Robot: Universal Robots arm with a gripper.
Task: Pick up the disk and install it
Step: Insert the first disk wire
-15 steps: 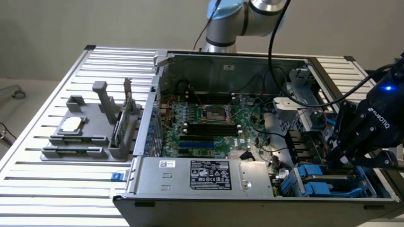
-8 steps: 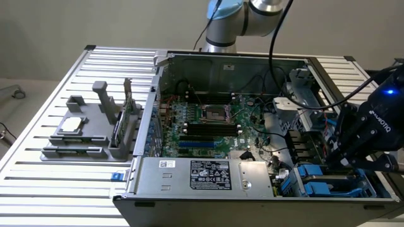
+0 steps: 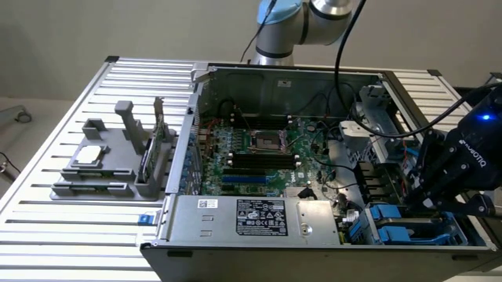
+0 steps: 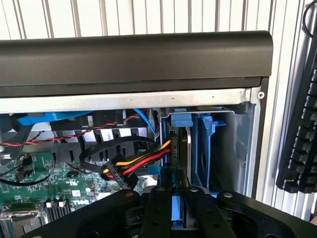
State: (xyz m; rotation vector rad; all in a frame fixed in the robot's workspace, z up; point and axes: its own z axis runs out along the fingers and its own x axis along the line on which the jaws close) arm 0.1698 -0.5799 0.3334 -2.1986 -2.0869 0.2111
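The disk [image 4: 179, 148] stands on edge in the blue drive bay [image 4: 205, 148] at the corner of the open computer case. Its blue carrier tab [image 4: 181, 120] shows at the far end. My gripper [image 4: 175, 198] is shut on the near edge of the disk, with a black finger [image 4: 157, 201] on either side of the blue carrier. In the exterior view my gripper [image 3: 439, 202] hangs low over the drive bay [image 3: 400, 226] at the case's near corner on the exterior view's right.
Red, yellow and black cables [image 4: 129, 166] run right beside the disk. The motherboard [image 3: 259, 153] fills the case floor, with a grey metal box [image 3: 251, 217] at its near side. A grey fixture [image 3: 110, 164] holding a small chip stands on the slatted table. A keyboard [image 4: 299, 139] lies outside the case.
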